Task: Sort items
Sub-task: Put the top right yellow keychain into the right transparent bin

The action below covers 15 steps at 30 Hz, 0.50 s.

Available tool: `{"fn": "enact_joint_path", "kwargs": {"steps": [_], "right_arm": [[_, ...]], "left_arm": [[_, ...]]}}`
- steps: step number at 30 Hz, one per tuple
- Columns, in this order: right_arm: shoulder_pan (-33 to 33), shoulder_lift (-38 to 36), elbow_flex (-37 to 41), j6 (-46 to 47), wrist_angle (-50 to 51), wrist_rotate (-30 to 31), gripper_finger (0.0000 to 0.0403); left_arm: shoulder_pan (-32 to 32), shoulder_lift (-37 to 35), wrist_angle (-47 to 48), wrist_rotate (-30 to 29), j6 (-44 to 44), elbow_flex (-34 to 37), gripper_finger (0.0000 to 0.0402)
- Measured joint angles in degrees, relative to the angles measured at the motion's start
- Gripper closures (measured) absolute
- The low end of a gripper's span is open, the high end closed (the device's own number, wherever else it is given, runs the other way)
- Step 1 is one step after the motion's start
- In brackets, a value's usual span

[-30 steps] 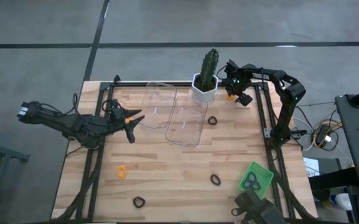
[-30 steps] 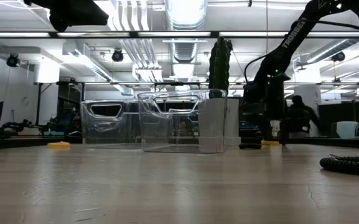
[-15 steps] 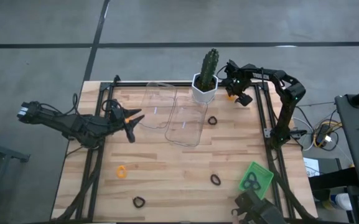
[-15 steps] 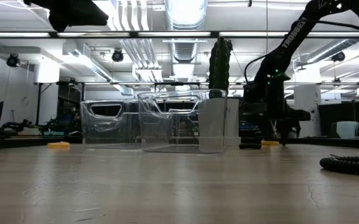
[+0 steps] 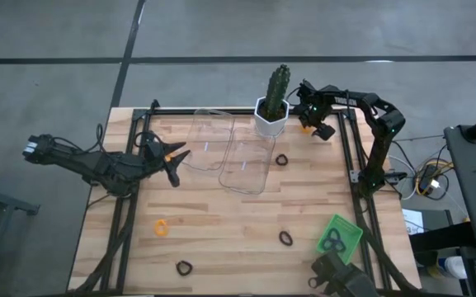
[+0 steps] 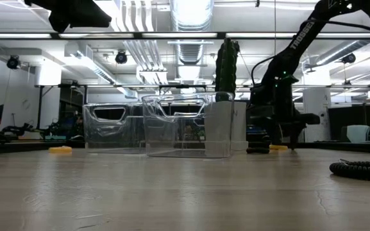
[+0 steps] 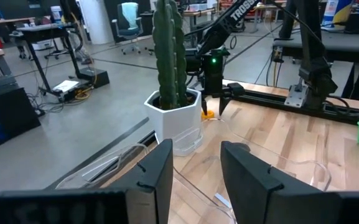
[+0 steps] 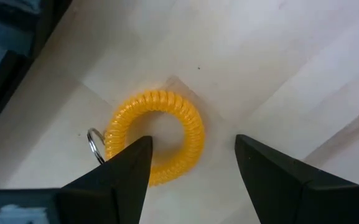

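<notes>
Pretty much nothing has moved since the earlier frames, both arms and all the loops sit exactly where they were.

The orange coil loop (image 8: 157,137) with a small metal ring on it lies flat on the wood in the upper right of the high view, just right of the cactus (image 5: 278,87) in its white pot (image 5: 270,118). The right gripper (image 5: 310,124) hangs directly over it, jaws spread wide with the loop sitting on the table partly under one finger, not pinched.

Other items are scattered around the table (image 5: 213,223): a black loop (image 5: 281,159) right of the clear trays, another black loop (image 5: 285,238) lower right of centre, a third black one (image 5: 184,267) near the bottom edge, and a second orange loop (image 5: 162,226) lower left. The green square tray (image 5: 347,230) at the lower right holds a couple of dark loops (image 5: 331,241).

Two clear plastic trays (image 5: 246,161) lie side by side in the upper middle, touching or nearly so, just in front of the cactus pot.

The left gripper (image 5: 175,165) is at the left of the high view, raised off the table and pointing at the clear trays, jaws apart and holding nothing.
</notes>
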<state>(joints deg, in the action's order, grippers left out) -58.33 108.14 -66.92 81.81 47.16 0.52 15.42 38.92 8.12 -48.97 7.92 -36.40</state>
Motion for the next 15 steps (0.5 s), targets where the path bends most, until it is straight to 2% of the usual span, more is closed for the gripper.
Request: {"fn": "enact_joint_path", "kwargs": {"steps": [15], "right_arm": [[-0.04, 0.00, 0.05, -4.44, -0.07, 0.71, 0.0174]], "left_arm": [[-0.04, 0.00, 0.02, -0.02, 0.00, 0.00, 0.0273]]}}
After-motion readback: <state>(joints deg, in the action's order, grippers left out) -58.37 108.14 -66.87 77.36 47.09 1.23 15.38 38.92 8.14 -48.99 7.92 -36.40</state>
